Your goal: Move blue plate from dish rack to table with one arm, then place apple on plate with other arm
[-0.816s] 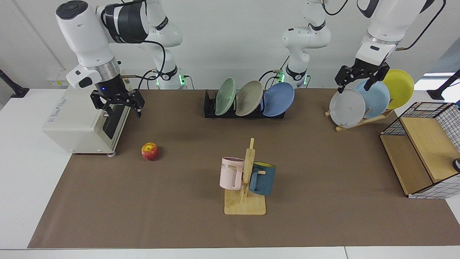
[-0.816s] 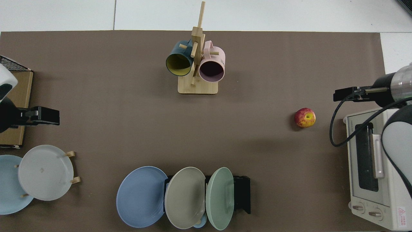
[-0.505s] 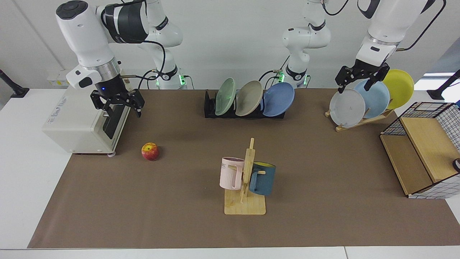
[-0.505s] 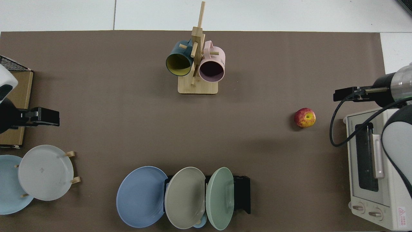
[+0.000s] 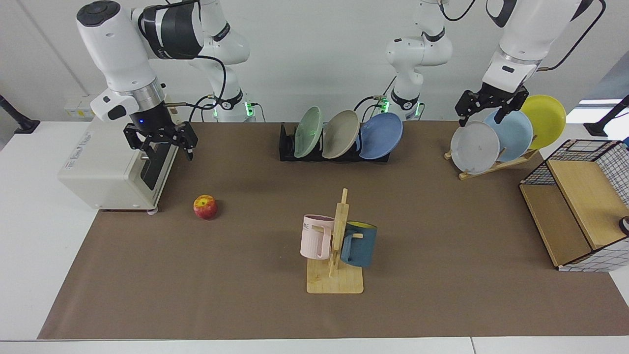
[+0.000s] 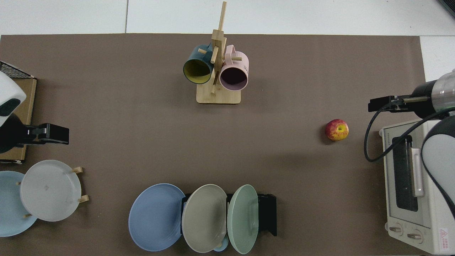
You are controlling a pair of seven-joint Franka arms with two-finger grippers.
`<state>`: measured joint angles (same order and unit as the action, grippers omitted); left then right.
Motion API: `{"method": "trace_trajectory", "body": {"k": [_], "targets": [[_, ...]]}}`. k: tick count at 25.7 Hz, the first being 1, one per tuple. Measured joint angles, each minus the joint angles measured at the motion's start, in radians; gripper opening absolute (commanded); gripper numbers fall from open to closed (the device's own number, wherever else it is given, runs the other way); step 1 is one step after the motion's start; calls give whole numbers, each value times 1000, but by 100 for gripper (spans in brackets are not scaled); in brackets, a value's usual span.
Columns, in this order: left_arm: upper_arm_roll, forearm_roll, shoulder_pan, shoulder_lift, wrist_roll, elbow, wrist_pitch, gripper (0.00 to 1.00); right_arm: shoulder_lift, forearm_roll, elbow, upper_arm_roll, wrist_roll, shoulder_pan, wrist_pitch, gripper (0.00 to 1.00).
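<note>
A plain white wall backs the worktop [image 5: 442,295], its brown mat bare in the middle. The blue plate [image 5: 381,135] leans in the end slot of the dish rack [image 5: 287,147], its rim exposed on the open side, probably the easiest plate to pull. The left pincer [image 5: 485,107], fingers spread and empty, hangs above the wooden rack's grey plate [image 5: 474,147], well apart from its target. The right pincer [image 5: 159,140], also spread, waits by the toaster oven [image 5: 105,167], near the apple [image 5: 205,207] on the mat.
</note>
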<state>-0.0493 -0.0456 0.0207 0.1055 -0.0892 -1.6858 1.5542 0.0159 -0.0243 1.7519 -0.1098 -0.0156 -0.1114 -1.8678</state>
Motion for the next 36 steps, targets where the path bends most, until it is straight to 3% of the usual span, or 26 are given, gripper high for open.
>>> {"method": "trace_trajectory", "body": {"k": [6, 13, 23, 29, 36], "targets": [[-24, -6, 1, 20, -1, -33, 1, 100, 0, 0, 0, 0, 0, 0, 0, 100], [-148, -95, 4, 90, -182, -139, 25, 100, 0, 0, 0, 0, 0, 0, 0, 100], [-348, -147, 17, 262, -494, -500, 189, 100, 0, 0, 0, 0, 0, 0, 0, 100], [-385, -149, 34, 340, -551, -685, 304, 100, 0, 0, 0, 0, 0, 0, 0, 100], [-411, -155, 41, 351, -578, -815, 421, 100, 0, 0, 0, 0, 0, 0, 0, 100]]}}
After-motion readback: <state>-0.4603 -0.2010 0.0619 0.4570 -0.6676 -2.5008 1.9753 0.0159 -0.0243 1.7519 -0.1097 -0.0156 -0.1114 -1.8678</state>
